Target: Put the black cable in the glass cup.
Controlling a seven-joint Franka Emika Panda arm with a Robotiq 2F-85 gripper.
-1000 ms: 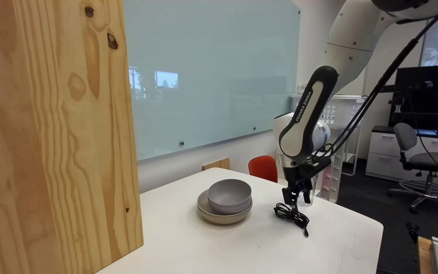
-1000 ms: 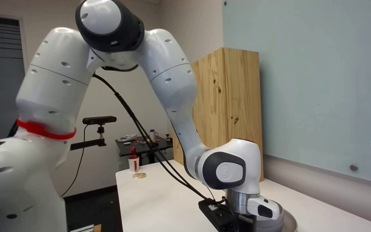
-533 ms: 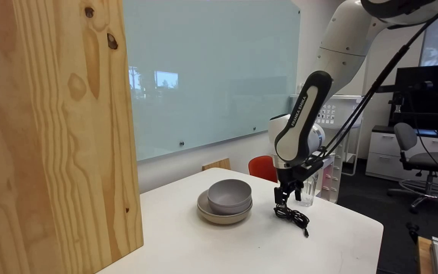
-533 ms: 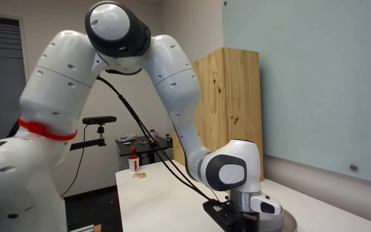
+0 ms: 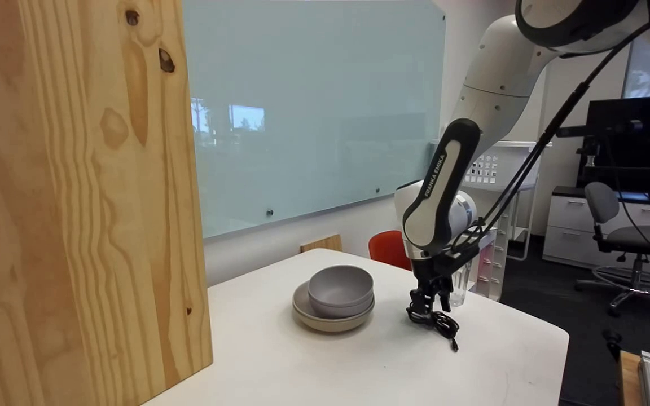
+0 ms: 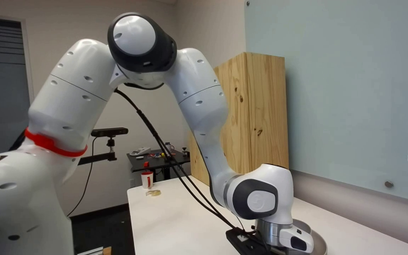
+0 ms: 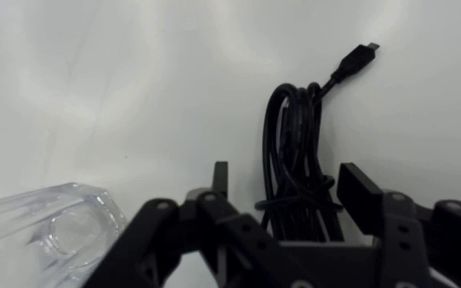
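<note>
Gripper is down low over the table, fingers spread, one each side of the black cable. Wrist view: strip of white table shows btwn the coil & one finger; the other finger's closer in, can't tell if it touches. Cable lies on the table in a loose bundle, a strand looped across it, plug (metal tip showing) sticking out at an angle on the side away from the gripper. Glass is near it, cut off by the frame edge there; in an exterior view the glass stands upright on the table, partly hidden by the gripper. Grey bowls sit stacked in a wider beige dish, apart from the cable. In an exterior view the arm bends over the table & runs out of frame at the bottom; mug (white w/ red) is at the far end, w/ a yellowish thing next to it, too small to ID.
</note>
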